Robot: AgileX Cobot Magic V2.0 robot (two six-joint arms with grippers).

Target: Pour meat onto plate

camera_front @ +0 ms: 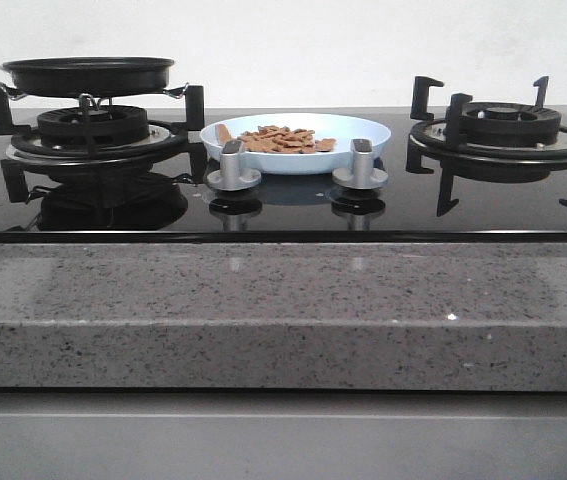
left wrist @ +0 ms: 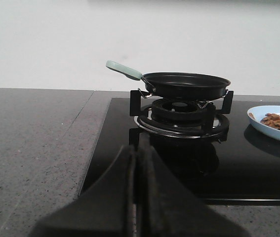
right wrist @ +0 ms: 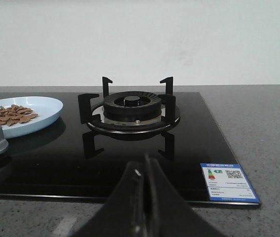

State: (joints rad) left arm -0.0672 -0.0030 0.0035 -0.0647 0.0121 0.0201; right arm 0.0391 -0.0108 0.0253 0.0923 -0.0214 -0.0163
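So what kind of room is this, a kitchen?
Probably a kitchen, or a mock-up of one. There is a glass hob with two burners set in a stone counter, a pan on the left burner, and a plate of meat.

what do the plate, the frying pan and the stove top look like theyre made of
The plate: pale blue, smooth and glossy, probably glazed ceramic, possibly melamine. The frying pan: matte black, likely nonstick-coated metal, with a pale green handle that looks like plastic. The stove top: black and mirror-like, reflecting the knobs and burners, most likely tempered glass.
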